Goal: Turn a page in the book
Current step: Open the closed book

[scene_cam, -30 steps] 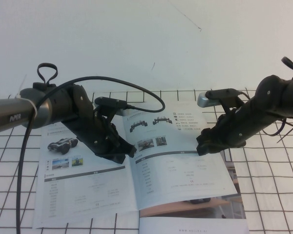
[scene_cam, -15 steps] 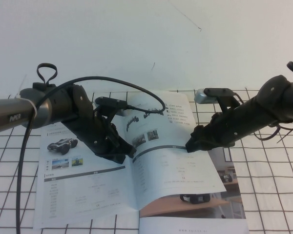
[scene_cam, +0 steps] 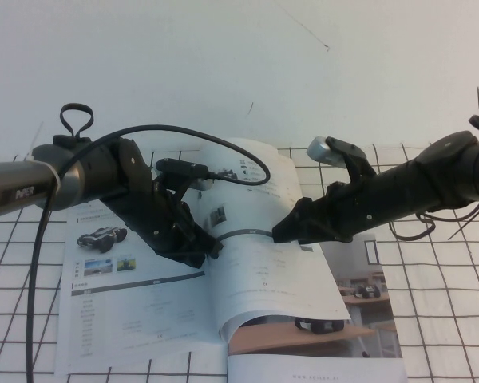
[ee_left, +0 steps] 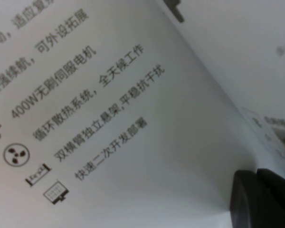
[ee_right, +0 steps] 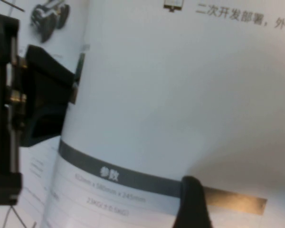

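Observation:
The book [scene_cam: 132,307] lies open on the gridded table; its left-hand leaf shows a single dark rover. The page [scene_cam: 271,275], the right-hand leaf with a dark grey bar, is lifted off the book and bowed over toward the spine. My right gripper [scene_cam: 283,231] is open, with a fingertip on the page's face, above the book's right half. In the right wrist view one dark fingertip [ee_right: 192,204] lies on the page [ee_right: 180,95] at the grey bar. My left gripper [scene_cam: 203,251] is shut and rests at the spine, by the page's root. The left wrist view shows its fingertips [ee_left: 247,199] against printed paper [ee_left: 133,118].
A second booklet [scene_cam: 367,315] with a room photo and wooden desk lies under the book at the lower right. A black cable [scene_cam: 223,148] loops over the left arm above the book. The left gripper's black body [ee_right: 38,99] shows beside the page in the right wrist view.
My right gripper has moved left toward the spine with a fingertip pushing on the page's face, and the page has risen from flat into a tall bow. The left arm has not moved.

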### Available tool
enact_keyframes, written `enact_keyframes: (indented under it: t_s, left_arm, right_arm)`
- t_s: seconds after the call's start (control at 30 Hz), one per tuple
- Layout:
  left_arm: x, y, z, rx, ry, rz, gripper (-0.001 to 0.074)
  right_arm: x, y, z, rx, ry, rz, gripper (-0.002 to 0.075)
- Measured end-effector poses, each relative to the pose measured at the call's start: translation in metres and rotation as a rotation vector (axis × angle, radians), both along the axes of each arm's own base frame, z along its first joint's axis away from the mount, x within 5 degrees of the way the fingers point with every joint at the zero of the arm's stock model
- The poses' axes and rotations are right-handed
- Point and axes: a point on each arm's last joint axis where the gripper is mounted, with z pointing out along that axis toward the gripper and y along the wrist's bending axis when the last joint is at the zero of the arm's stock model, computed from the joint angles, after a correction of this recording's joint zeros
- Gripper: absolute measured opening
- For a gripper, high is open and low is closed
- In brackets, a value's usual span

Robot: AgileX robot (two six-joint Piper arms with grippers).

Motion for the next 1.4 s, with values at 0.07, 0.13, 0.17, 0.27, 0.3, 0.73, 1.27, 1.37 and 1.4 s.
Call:
enact_keyframes:
  t_s: [0.07,0.13,0.17,0.27,0.3,0.73,1.27,1.37,1.4]
  left_arm:
    - [0.000,0.000,0.000,0.000,-0.001,-0.002,-0.0002]
    - [0.000,0.000,0.000,0.000,-0.001,-0.001,-0.0003]
    - [0.000,0.000,0.000,0.000,0.000,-0.001,-0.0003]
    - [0.000,0.000,0.000,-0.004,0.000,-0.005,-0.0003]
    - [0.000,0.000,0.000,-0.007,-0.001,-0.006,-0.0003]
    - [0.011,-0.007,0.013,-0.026,0.026,-0.054,-0.0003]
    - [0.016,-0.011,0.094,-0.084,-0.134,-0.087,-0.0003]
    - [0.011,-0.011,0.112,-0.096,-0.165,-0.094,-0.0003]
    - [0.008,-0.011,0.119,-0.099,-0.179,-0.099,-0.0002]
  right_arm:
    - [0.000,0.003,0.002,0.032,0.003,0.001,0.0461]
    - [-0.001,0.004,0.003,0.047,0.004,0.000,0.0461]
    - [-0.001,0.004,0.003,0.050,0.005,0.001,0.0461]
    - [-0.002,0.006,0.004,0.061,0.009,0.007,0.0461]
    - [-0.002,0.006,0.004,0.061,0.009,0.008,0.0461]
    - [-0.005,0.009,0.006,0.105,0.024,0.045,0.0461]
    - [-0.007,0.012,0.007,0.145,0.029,0.060,0.0461]
    - [-0.007,0.013,0.008,0.156,0.019,0.061,0.0461]
    - [-0.007,0.014,0.008,0.157,0.020,0.060,0.0461]
